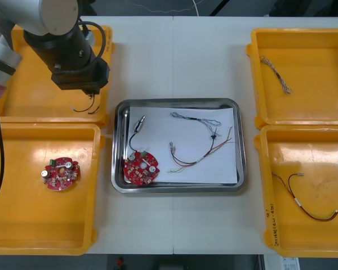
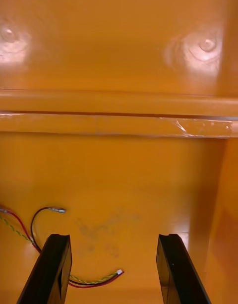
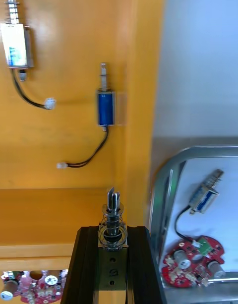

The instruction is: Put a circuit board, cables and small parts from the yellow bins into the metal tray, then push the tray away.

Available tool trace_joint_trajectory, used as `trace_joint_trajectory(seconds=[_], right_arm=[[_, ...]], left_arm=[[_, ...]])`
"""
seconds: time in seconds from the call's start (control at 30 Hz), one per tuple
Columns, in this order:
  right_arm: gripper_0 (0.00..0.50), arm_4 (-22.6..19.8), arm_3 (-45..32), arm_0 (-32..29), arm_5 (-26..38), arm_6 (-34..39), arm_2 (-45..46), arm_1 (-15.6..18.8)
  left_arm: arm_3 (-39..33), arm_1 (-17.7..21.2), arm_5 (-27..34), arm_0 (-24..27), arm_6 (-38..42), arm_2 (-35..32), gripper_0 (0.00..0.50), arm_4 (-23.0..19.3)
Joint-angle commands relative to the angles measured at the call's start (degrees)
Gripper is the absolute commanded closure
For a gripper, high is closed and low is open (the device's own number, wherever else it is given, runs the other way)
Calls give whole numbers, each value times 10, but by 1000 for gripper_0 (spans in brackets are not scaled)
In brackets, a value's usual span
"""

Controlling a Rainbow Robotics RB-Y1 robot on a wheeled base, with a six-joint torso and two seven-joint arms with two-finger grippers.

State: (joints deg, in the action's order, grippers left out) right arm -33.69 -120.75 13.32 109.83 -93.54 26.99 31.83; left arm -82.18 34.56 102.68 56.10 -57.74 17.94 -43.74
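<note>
Left claw [image 3: 113, 233] grips a small metal part [image 3: 112, 211] over a yellow bin [image 3: 49, 135].

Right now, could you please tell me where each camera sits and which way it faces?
Front view: above the arms, down at the table; left arm over the far left bin.
Left wrist view: on that arm, past the left gripper, shut on a small metal part, toward that bin and the tray.
Right wrist view: on that wrist, past the open right gripper into the near right bin holding a cable.
Front and left wrist views share the tray's circuit board.

Light table [image 1: 180, 56], dark floor [image 1: 152, 7]
</note>
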Motion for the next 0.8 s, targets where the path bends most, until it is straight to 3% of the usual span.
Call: trace_joint_trajectory(seconds=[0.03,0.3,0.6,0.8], right_arm=[[0,-1,26,-1,2,18,13,37],[0,-5,80,24,2,35,9,37],[0,-50,79,28,2,108,-4,37],[0,-42,68,28,2,110,-4,38]], left_arm=[[-10,-39,6,41,57,14,500,-5],[-11,-76,3,55,71,48,498,-6],[-25,-101,-17,55,91,101,500,-8],[-27,-114,-41,54,106,136,500,-12]])
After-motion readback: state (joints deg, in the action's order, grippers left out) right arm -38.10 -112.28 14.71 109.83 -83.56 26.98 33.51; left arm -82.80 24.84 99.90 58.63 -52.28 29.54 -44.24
